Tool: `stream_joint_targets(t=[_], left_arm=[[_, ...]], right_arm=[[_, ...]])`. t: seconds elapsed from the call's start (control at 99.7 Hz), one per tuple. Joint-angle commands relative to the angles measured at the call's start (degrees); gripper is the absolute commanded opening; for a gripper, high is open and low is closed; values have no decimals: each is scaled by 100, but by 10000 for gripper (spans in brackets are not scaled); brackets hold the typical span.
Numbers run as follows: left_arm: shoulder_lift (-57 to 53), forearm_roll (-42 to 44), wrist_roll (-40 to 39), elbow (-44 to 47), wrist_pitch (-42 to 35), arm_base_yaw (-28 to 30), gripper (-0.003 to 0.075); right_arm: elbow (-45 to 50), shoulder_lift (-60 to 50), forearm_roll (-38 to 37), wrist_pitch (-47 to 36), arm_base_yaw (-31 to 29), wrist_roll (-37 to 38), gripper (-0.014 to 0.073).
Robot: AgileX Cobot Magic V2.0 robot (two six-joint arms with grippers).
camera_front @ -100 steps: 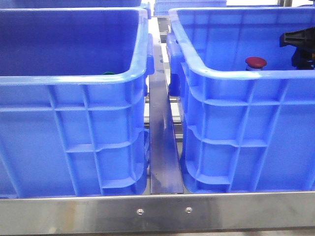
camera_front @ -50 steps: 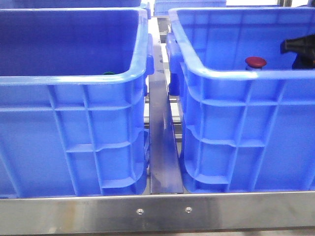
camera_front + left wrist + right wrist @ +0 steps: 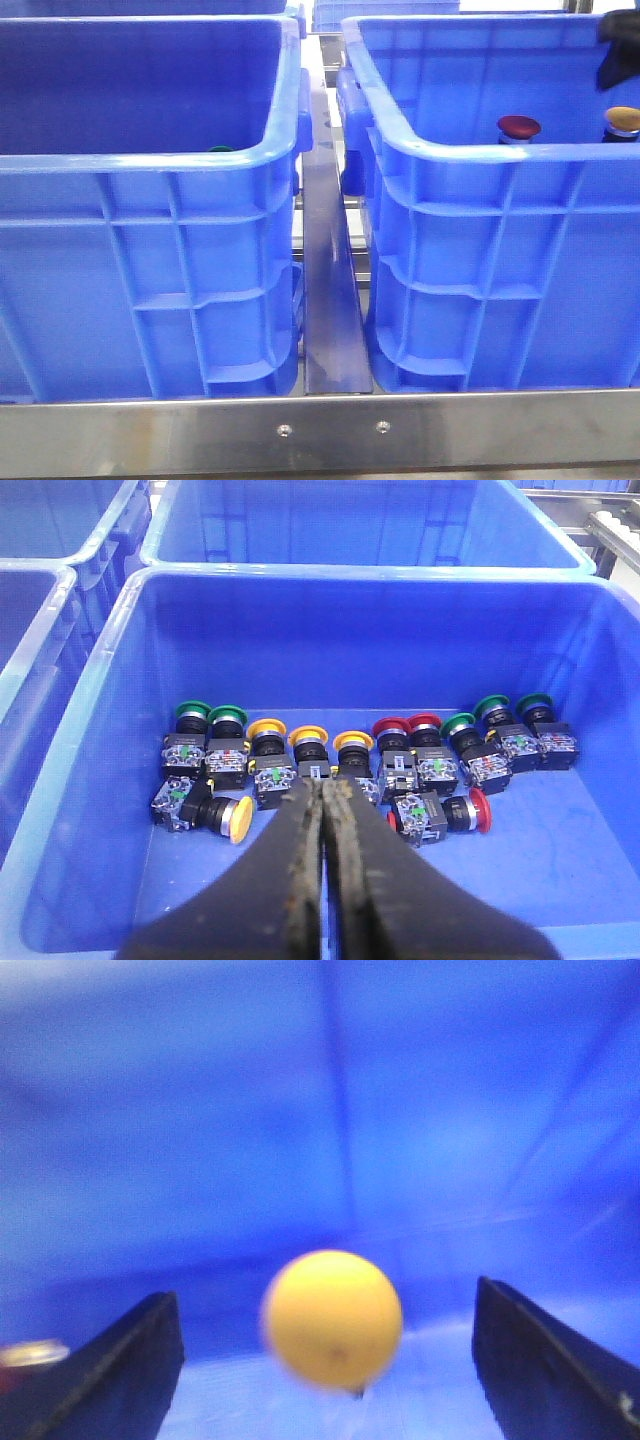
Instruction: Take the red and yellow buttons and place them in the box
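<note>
The red button [image 3: 519, 127] and the yellow button [image 3: 622, 119] stand side by side inside the right blue box [image 3: 470, 150]. My right gripper [image 3: 617, 38] hangs above the yellow button at the frame's edge. In the right wrist view it [image 3: 325, 1295] is open, its fingers wide on both sides of the blurred yellow cap [image 3: 332, 1320] without touching it. My left gripper [image 3: 325, 792] is shut and empty, above the left crate [image 3: 130, 590], which holds several more yellow buttons [image 3: 307, 738] and red buttons [image 3: 390, 727]. The left gripper is out of the front view.
The left crate [image 3: 150, 160] also holds several green-capped buttons [image 3: 192, 710]; one green cap [image 3: 220, 150] peeks over its rim. A metal rail [image 3: 330, 300] runs between the two crates. More blue crates [image 3: 360, 520] stand behind.
My right gripper has risen up and to the right out of the right box, uncovering the yellow button now standing beside the red one. The left arm has not moved.
</note>
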Motion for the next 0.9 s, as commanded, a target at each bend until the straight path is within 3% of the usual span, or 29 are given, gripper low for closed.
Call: stream_joint_targets(t=[0.0,0.291,0.482,0.742,0.893], left_arm=[[55,153,-43,-136,-352,19,-19],[55,153,-43,-136,-352,19,-19],[55,153,-43,-136,-352,19,-19],[55,153,-43,-136,-352,19,-19],[55,153,-43,-136,-352,19,-19]], right_arm=[[145,-782,34,65,-40,-49,612],[1298,-2914,34,1016,-40,-49,612],[1973,-4260,79,1019,-40,-29,584],[2640,-5934,89,1109,-40,-29,383],[2860,-6509,89,1071,-40,-29,203]])
